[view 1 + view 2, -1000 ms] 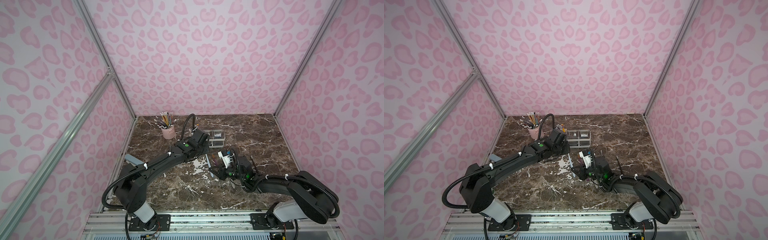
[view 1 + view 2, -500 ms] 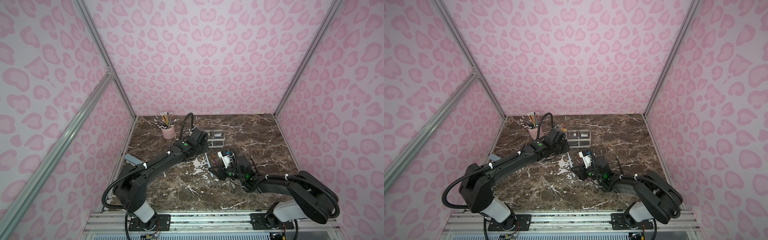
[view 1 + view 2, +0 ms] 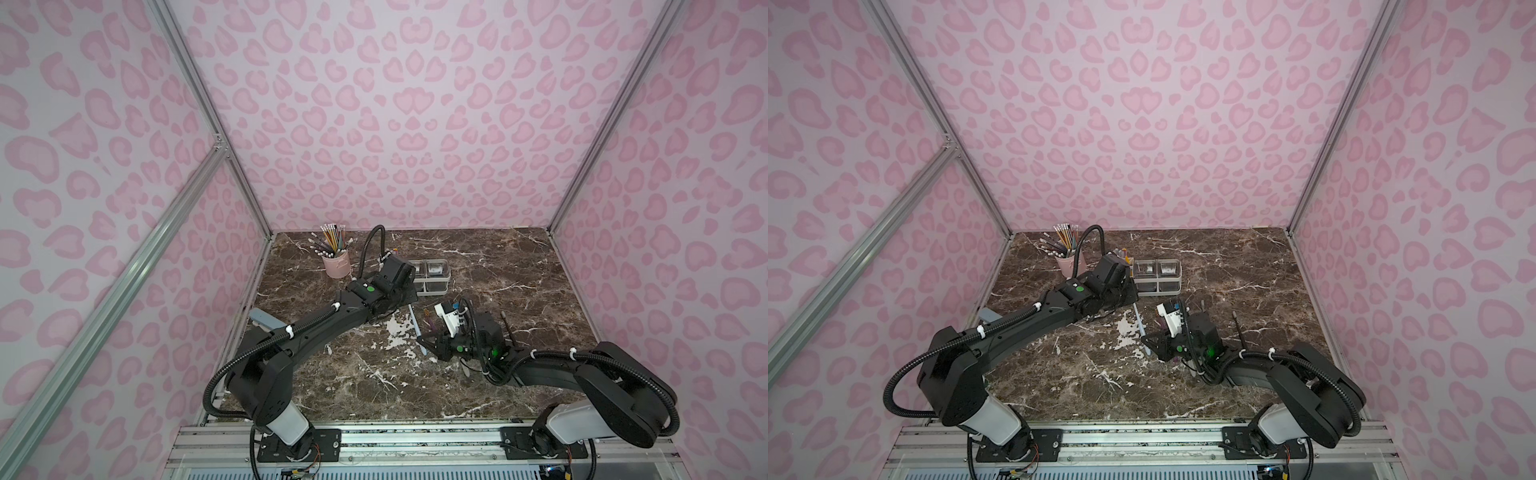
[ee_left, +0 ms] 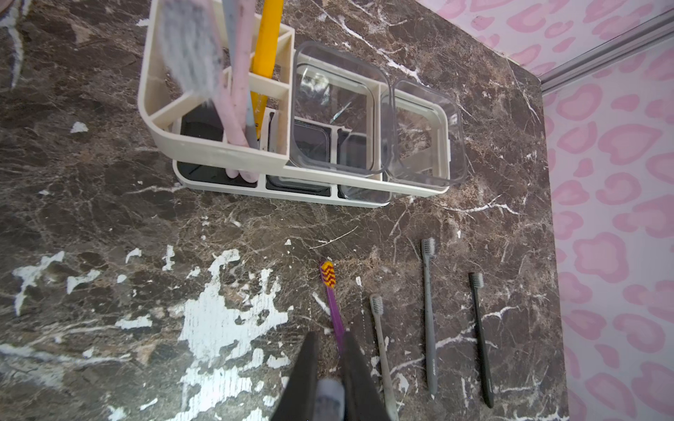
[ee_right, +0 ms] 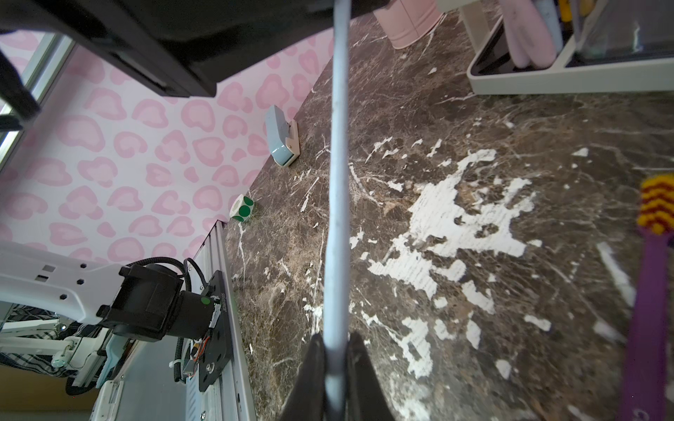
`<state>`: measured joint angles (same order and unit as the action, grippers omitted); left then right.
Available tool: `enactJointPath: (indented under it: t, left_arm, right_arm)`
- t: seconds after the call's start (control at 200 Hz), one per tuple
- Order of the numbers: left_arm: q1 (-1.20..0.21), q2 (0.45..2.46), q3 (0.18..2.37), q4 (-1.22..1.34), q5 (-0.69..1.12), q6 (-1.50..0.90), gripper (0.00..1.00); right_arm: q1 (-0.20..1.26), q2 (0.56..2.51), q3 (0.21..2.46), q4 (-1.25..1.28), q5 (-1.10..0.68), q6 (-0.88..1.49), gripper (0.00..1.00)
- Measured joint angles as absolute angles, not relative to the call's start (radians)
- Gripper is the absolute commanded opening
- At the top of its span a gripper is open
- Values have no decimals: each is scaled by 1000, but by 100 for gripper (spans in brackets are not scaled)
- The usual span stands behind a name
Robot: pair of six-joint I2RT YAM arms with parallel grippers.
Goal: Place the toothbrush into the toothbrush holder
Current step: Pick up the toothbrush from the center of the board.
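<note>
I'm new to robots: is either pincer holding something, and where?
Both hold the pale blue toothbrush: right pincer grips its handle near one end, left pincer the opposite end.

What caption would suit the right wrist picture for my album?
Jaws clamp a pale blue toothbrush above the marble table, a purple toothbrush nearby.

**Left arm** (image 3: 316, 332), **right arm** (image 3: 552, 365): matte black jointed links on pale grey base housings (image 3: 286, 424).
- Black corrugated cable conduits (image 3: 212, 386), fastened with white cable ties (image 3: 289, 332).
- Round green sticker (image 3: 368, 286) on left arm; green light (image 3: 494, 353) on right.
- Black screwed base plates (image 3: 328, 444).

**Left gripper** (image 4: 330, 339), **right gripper** (image 5: 335, 344): black tapered fingers (image 4: 306, 364).
</note>
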<state>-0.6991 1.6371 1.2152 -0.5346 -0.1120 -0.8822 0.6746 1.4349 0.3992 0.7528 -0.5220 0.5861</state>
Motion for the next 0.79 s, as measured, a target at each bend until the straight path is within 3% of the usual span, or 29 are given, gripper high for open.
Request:
enactJointPath:
  t: [0.205,0.4,0.515,0.63,0.795]
  left_arm:
    - [-695,1634,1215,-533,-105,-886,2]
    - [-688,1624,1217,-534,-108,-884,2]
    - [-683,1621,1241,-536,-130,-867,2]
    - [-681,1614,1296,-551,-179,-838,2]
    - [-681,1594,1396,-551,-281,-778,2]
  right_arm:
    - [675,1435,405,748,-519,585,0]
    - [675,1427,406,742,-514,581,46]
    - [672,1380,396,733,-488,572,65]
    - [662,1304,362,728,-452,560,74]
    - [653,1223,314,731,-407,552,80]
